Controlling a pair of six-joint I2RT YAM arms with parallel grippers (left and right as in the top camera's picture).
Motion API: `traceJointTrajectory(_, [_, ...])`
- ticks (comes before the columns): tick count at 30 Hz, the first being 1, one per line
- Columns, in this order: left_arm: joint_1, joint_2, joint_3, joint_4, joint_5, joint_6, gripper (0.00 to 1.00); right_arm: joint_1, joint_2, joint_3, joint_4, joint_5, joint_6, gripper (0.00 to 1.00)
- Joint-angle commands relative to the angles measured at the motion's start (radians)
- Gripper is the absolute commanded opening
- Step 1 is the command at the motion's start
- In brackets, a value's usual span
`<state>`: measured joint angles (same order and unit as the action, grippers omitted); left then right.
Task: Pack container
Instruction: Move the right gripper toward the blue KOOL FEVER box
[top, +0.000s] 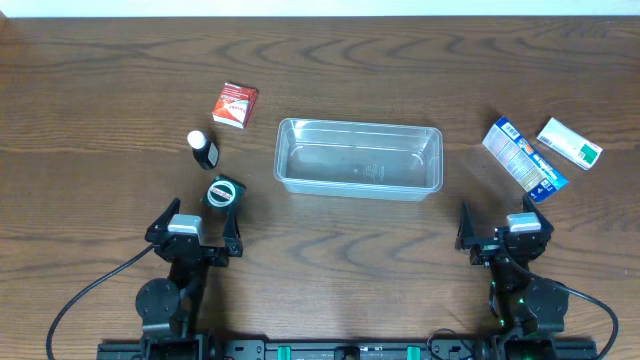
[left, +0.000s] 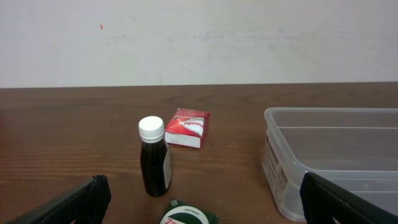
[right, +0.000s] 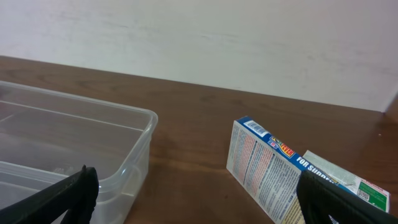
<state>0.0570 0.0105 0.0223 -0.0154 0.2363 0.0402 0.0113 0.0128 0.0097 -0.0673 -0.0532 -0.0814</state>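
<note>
The clear container lies empty at the table's middle; it also shows in the left wrist view and the right wrist view. Left of it are a red box, a dark bottle with a white cap and a green ointment box. Right of it lie a blue box and a white-green box. My left gripper is open just in front of the ointment box. My right gripper is open and empty.
The dark wood table runs to a pale wall at the back. Black cables trail from both arm bases at the near edge.
</note>
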Motion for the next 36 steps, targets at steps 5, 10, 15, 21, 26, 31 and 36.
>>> traceJointTrajectory(5, [-0.001, 0.002, -0.018, -0.033, 0.01, -0.008, 0.98, -0.012, -0.002, -0.004, -0.002, -0.003, -0.01, 0.99])
traceJointTrajectory(10, [-0.001, 0.002, -0.018, -0.033, 0.01, -0.008, 0.98, -0.012, -0.002, -0.004, -0.002, -0.003, -0.01, 0.99])
traceJointTrajectory(15, [-0.001, 0.002, -0.018, -0.033, 0.011, -0.008, 0.98, -0.012, -0.002, -0.004, 0.0, -0.003, -0.01, 0.99])
traceJointTrajectory(21, [-0.001, 0.002, -0.018, -0.033, 0.01, -0.008, 0.98, -0.012, -0.002, -0.004, 0.001, -0.003, -0.01, 0.99])
traceJointTrajectory(26, [-0.001, 0.002, -0.018, -0.033, 0.011, -0.008, 0.98, -0.012, -0.002, -0.004, 0.001, -0.003, -0.01, 0.99])
traceJointTrajectory(31, [-0.001, 0.002, -0.018, -0.033, 0.01, -0.008, 0.98, -0.012, -0.002, -0.004, 0.013, -0.005, -0.009, 0.99])
traceJointTrajectory(36, [-0.001, 0.002, -0.018, -0.033, 0.01, -0.008, 0.98, -0.012, -0.002, -0.004, 0.037, -0.015, 0.018, 0.99])
